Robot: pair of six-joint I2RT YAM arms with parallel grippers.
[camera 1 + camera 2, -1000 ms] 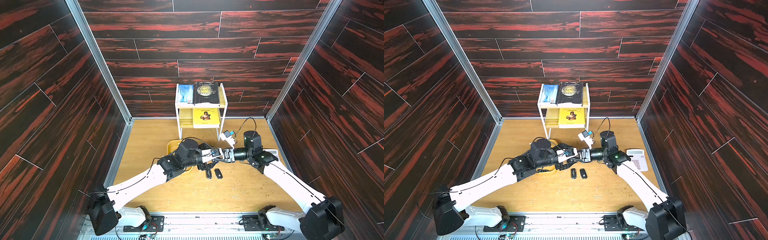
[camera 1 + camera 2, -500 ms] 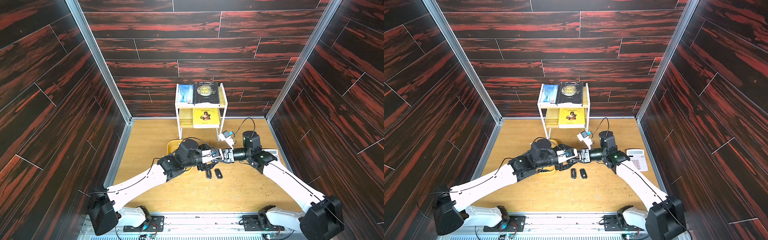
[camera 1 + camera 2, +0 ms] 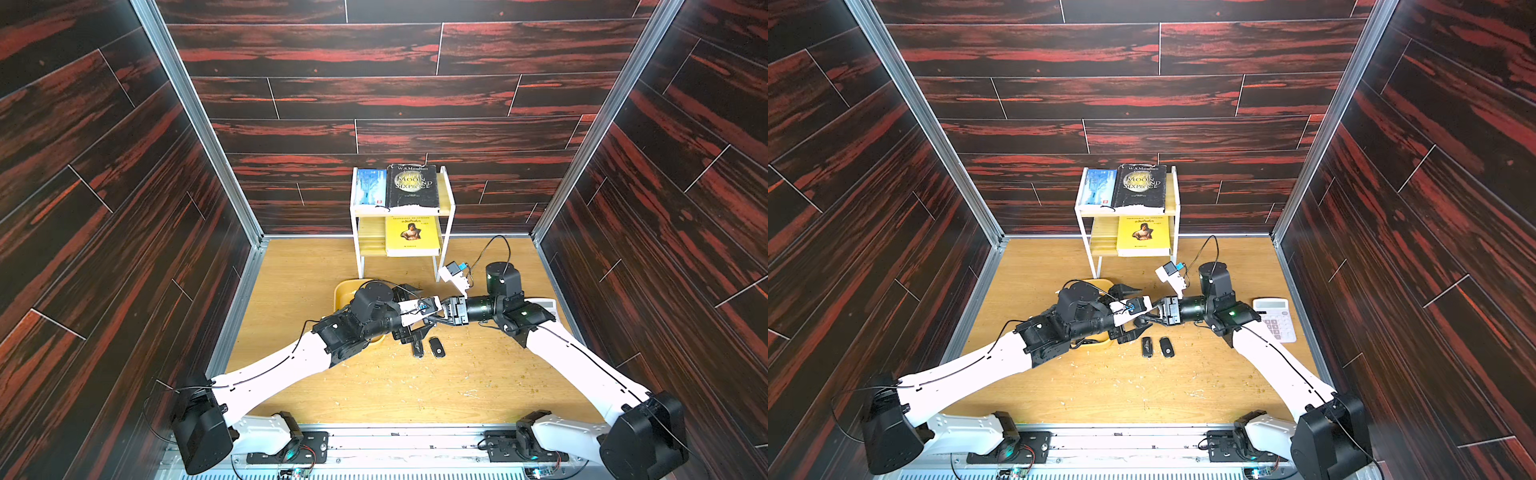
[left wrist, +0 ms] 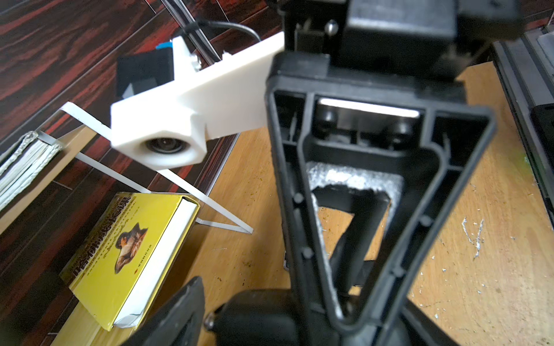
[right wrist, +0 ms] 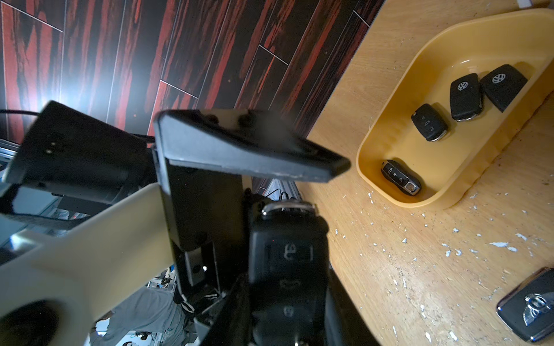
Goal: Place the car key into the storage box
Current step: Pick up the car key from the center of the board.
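My right gripper [image 5: 287, 317] is shut on a black car key [image 5: 287, 254], held above the table with its metal-ringed end pointing at my left gripper [image 3: 1136, 311]. The left gripper is open, and one of its fingers [image 5: 248, 149] stands clear of the key's end. In the left wrist view one left finger [image 4: 180, 311] shows beside the dark key end [image 4: 254, 320]. The yellow storage box [image 5: 449, 45] lies just beyond and holds several key fobs. In both top views my left arm covers most of the storage box [image 3: 343, 291] [image 3: 1096, 284].
Two more key fobs [image 3: 1146, 346] [image 3: 1167, 347] lie on the table just in front of the grippers. A white calculator [image 3: 1275, 318] sits at the right edge. The white two-tier book shelf [image 3: 401, 212] stands against the back wall.
My left gripper's jaws have spread wider around the key's end. Both arms have hardly moved, and the right gripper keeps its hold.
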